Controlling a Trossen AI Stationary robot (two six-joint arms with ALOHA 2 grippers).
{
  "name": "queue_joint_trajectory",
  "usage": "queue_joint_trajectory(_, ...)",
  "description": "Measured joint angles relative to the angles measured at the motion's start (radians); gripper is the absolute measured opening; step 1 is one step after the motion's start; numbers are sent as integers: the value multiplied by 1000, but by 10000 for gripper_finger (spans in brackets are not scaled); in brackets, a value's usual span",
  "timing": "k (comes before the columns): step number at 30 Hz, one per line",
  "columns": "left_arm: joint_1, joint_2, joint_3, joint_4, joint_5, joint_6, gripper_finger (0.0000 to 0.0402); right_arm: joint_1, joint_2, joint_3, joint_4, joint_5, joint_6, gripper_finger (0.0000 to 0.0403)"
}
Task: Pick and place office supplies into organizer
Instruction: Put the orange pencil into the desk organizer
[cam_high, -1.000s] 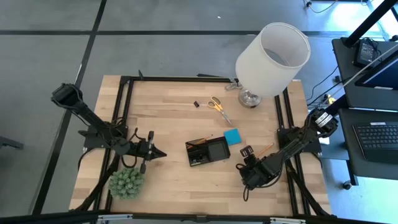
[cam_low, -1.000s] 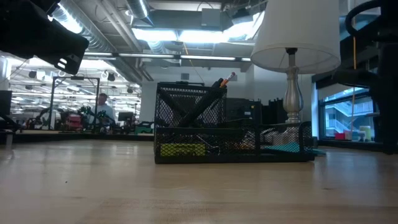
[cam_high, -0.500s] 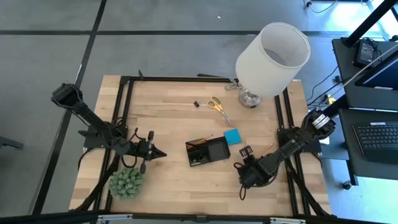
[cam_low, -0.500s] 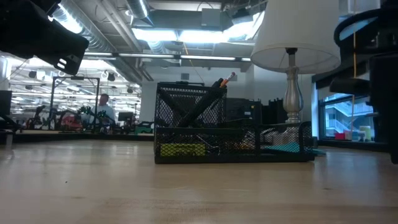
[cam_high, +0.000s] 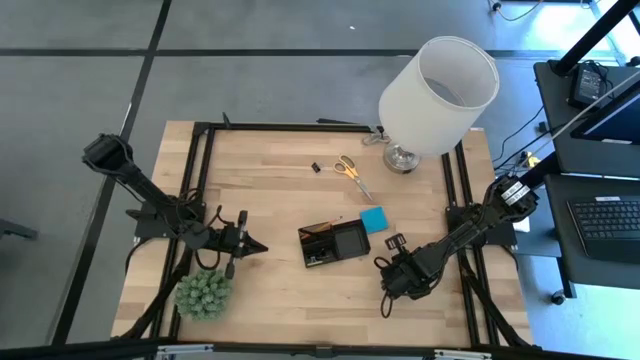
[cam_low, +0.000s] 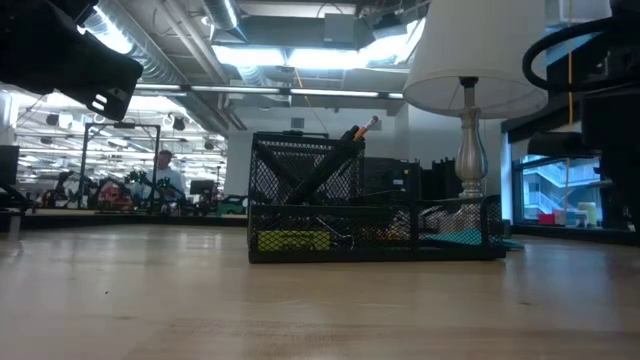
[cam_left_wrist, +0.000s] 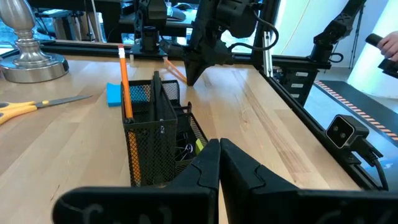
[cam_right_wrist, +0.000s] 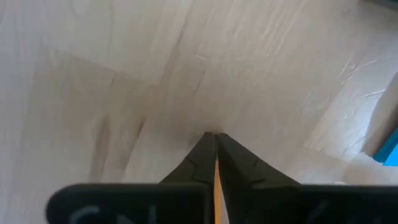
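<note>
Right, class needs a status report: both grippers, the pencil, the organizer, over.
Right gripper shut on an orange pencil, low over the table right of the organizer. Left gripper shut, empty, waiting left of it. Path looks clear.

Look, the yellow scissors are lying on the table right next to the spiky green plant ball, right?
Not quite. The yellow scissors do lie on the table, but next to the lamp, far from the spiky green plant ball. The high view shows it.
</note>
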Motion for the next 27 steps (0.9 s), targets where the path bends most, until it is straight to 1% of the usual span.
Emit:
queue_joint_trajectory(4,0,0,0,0,0,0,2,0,4,12,-6,0,28,15)
queue_joint_trajectory(8,0,0,0,0,0,0,2,-1,10,54,-32,2,34,11)
queue_joint_trajectory(13,0,0,0,0,0,0,2,-6,9,115,-50,50,52,3)
queue_joint_trajectory(20,0,0,0,0,0,-8,2,-4,9,181,-57,56,52,2)
queue_joint_trajectory(25,0,0,0,0,0,-8,2,-2,9,260,-84,55,49,1)
queue_joint_trajectory(27,0,0,0,0,0,-8,2,-2,9,306,-119,76,48,1)
